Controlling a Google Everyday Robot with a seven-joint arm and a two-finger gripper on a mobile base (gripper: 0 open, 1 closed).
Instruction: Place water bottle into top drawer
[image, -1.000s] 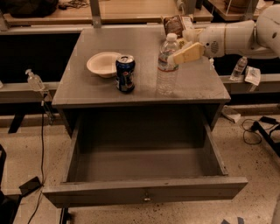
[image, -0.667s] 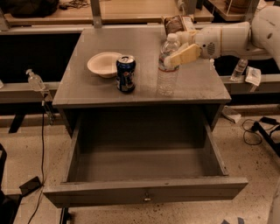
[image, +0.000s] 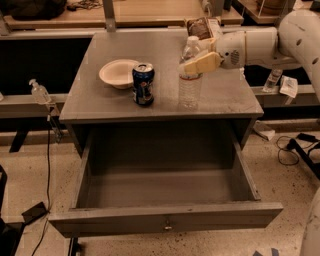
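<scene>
The water bottle (image: 190, 82) is clear ribbed plastic with a white cap. It stands upright on the grey cabinet top (image: 100, 100), right of centre. My gripper (image: 199, 64) reaches in from the right at the height of the bottle's shoulder, and its yellowish front part crosses the bottle just below the neck. The top drawer (image: 165, 220) is pulled fully out below the cabinet top. Its grey inside is bare and a small metal knob sits at the centre of its front panel.
A blue soda can (image: 143, 84) stands left of the bottle, with a white paper bowl (image: 118, 73) behind it. A brown bag (image: 200, 27) sits at the back right. A small pump bottle (image: 39, 91) stands on the left ledge. Cables lie on the floor at right.
My gripper has moved a little left, so it now overlaps the bottle's shoulder more. The bottle has shifted slightly left; the can, bowl and drawer have not moved.
</scene>
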